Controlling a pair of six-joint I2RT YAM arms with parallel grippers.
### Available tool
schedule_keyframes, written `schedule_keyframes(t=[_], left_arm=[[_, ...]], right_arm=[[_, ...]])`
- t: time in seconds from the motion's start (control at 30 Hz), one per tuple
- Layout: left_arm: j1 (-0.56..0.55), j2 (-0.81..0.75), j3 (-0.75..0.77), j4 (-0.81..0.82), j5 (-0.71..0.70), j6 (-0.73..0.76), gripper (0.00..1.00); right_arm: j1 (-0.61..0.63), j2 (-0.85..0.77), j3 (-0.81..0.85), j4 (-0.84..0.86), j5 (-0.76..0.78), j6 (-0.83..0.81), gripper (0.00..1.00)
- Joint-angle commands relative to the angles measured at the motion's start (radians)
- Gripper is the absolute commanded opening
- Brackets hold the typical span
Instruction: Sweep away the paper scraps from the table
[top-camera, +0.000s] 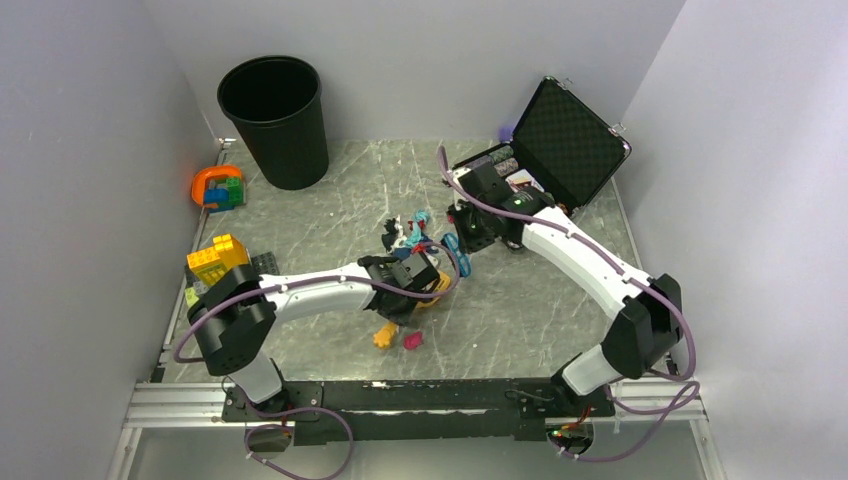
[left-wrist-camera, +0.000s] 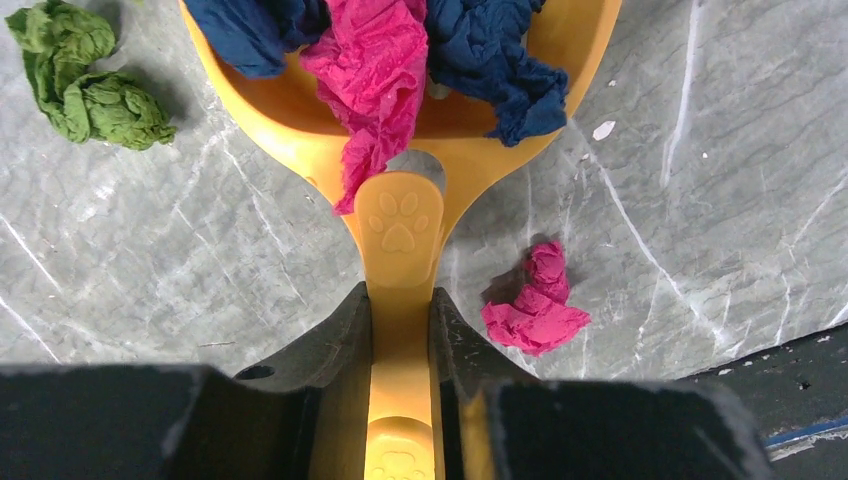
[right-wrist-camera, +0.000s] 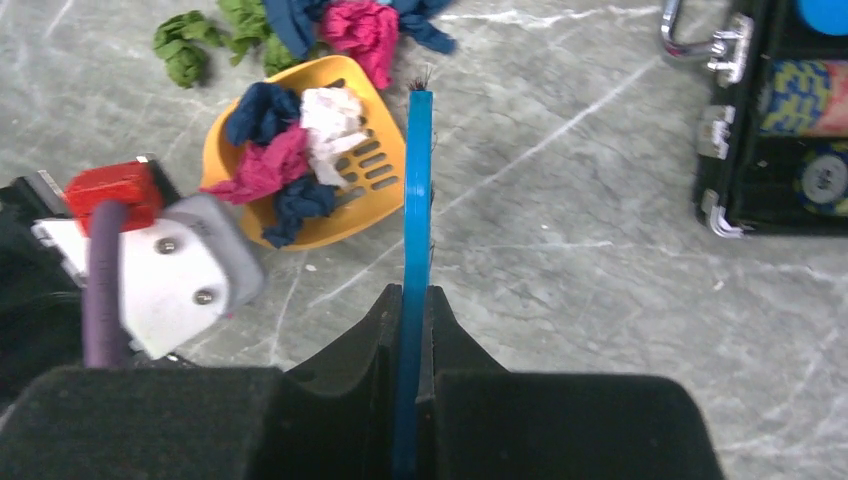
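Left gripper (left-wrist-camera: 400, 300) pinches the scoop (left-wrist-camera: 400, 225) holding paper scraps (left-wrist-camera: 375, 60), right gripper (right-wrist-camera: 412, 295) the brush (right-wrist-camera: 418, 180) — table (right-wrist-camera: 580, 300) stretches between brush and case (right-wrist-camera: 738, 150).

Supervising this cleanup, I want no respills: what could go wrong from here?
The pink scrap drapes over the back edge of the yellow scoop; lifting or tilting could drop it. The loose pink wad beside the handle and the green wads lie outside the scoop and may be missed.

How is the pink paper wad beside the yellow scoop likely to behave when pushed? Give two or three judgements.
The pink wad looks loosely crumpled, so probably light and squashy. Its lumpy shape suggests it would tumble, not roll far. The table looks smooth, so it likely slides.
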Motion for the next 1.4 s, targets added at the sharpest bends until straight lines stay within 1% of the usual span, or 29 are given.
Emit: schedule_keyframes(t=[0.0, 0.13, 0.23, 0.3, 0.37, 0.47, 0.63, 0.83, 0.93, 1.03, 1.1, 1.27, 1.3, 1.37], left_arm=[[-0.01, -0.056, -0.003, 0.019, -0.035, -0.003, 0.0], [-0.019, -0.069, 0.024, -0.013, -0.053, -0.009, 0.0], [-0.034, -0.104, 0.054, -0.054, -0.079, -0.009, 0.0], [-0.034, -0.138, 0.079, -0.089, -0.065, -0.004, 0.0], [-0.024, -0.169, 0.111, -0.126, -0.067, -0.003, 0.0], [0.027, -0.196, 0.174, -0.194, -0.039, 0.017, 0.0], [0.178, -0.213, 0.293, -0.29, 0.039, 0.079, 0.0], [0.407, -0.177, 0.482, -0.365, 0.153, 0.133, 0.0], [0.525, -0.107, 0.642, -0.41, 0.205, 0.149, 0.0], [0.633, -0.003, 0.835, -0.492, 0.244, 0.165, 0.0], [0.726, 0.077, 0.967, -0.535, 0.293, 0.171, 0.0], [0.913, 0.261, 1.267, -0.564, 0.499, 0.141, 0.0], [0.947, 0.283, 1.299, -0.54, 0.565, 0.123, 0.0], [1.016, 0.294, 1.29, -0.444, 0.686, 0.067, 0.0]], right_arm=[[-0.012, -0.09, -0.032, 0.001, 0.165, 0.067, 0.0], [-0.04, -0.142, -0.071, 0.034, 0.252, 0.117, 0.0], [-0.057, -0.201, -0.113, 0.074, 0.28, 0.143, 0.0], [-0.064, -0.232, -0.136, 0.1, 0.295, 0.157, 0.0], [-0.071, -0.256, -0.15, 0.111, 0.32, 0.169, 0.0], [-0.075, -0.279, -0.162, 0.124, 0.358, 0.19, 0.0], [-0.082, -0.303, -0.185, 0.145, 0.367, 0.201, 0.0], [-0.087, -0.299, -0.201, 0.162, 0.337, 0.187, 0.0], [-0.091, -0.291, -0.199, 0.167, 0.321, 0.179, 0.0], [-0.093, -0.284, -0.197, 0.18, 0.323, 0.182, 0.0], [-0.095, -0.284, -0.208, 0.195, 0.319, 0.182, 0.0], [-0.1, -0.263, -0.218, 0.211, 0.307, 0.182, 0.0], [-0.101, -0.258, -0.216, 0.211, 0.305, 0.182, 0.0], [-0.102, -0.247, -0.211, 0.207, 0.298, 0.18, 0.0]])
